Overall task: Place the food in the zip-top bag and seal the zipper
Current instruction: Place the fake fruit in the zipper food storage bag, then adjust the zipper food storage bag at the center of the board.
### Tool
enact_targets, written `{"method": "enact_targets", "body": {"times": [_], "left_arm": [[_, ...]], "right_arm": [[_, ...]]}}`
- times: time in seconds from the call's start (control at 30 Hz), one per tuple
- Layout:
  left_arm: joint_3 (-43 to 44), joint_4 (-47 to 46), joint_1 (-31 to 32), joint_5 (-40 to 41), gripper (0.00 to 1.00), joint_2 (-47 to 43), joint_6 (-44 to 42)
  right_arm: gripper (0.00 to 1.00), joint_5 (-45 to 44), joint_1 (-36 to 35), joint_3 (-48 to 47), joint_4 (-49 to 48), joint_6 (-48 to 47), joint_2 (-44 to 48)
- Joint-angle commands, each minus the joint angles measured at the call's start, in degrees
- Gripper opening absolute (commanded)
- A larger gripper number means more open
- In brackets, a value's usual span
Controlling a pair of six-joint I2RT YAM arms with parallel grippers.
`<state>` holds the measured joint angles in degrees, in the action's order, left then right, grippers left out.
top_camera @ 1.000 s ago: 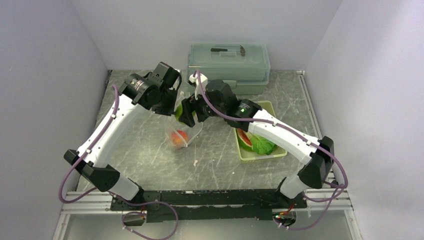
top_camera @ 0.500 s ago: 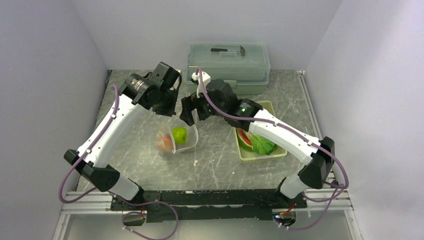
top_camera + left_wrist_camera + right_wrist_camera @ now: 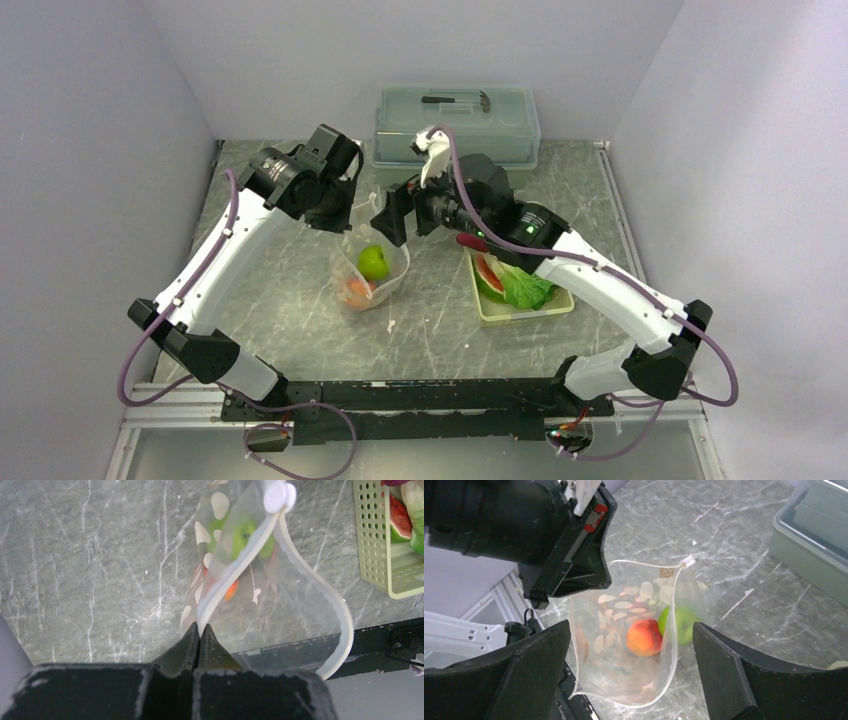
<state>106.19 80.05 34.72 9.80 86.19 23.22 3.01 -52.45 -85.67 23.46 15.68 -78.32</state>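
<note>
Left pincer clamped on zip-top bag rim, frame centre; right pincer wide open, empty, just above bag mouth.

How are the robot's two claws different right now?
The left claw is pinched shut on the rim of the bag; the right claw is spread wide open. The left claw holds the bag up; the right claw holds nothing and hangs over it. Both are black.
</note>
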Motion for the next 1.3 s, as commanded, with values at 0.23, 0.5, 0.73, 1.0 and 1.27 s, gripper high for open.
{"method": "enact_targets", "body": {"times": [0.23,0.5,0.73,1.0,1.27], "left_arm": [[2.4,-1.0,-1.1,-1.6,0.0,0.9,1.5],[2.7,-1.0,-1.2,-2.7,0.0,1.3,1.8],[3.1,-0.4,-1.2,-2.5,0.0,1.0,1.7],[3.1,-0.2,-1.2,-2.8,0.0,0.4,1.7],[2.4,-0.3,-1.2,-2.9,0.0,-0.9,1.9]], "right_arm": [[0.89,-1.6,-0.3,6.4,2.3,0.5,5.2],[0.84,-6.5,-0.3,4.6,4.0,3.0,0.2],[0.8,-7.4,-0.2,-2.0,6.0,0.8,-7.5],[0.61,-8.0,0.0,-8.0,7.5,0.1,-14.8],[0.4,-11.0,0.0,-12.1,9.5,-2.1,-18.3]]}}
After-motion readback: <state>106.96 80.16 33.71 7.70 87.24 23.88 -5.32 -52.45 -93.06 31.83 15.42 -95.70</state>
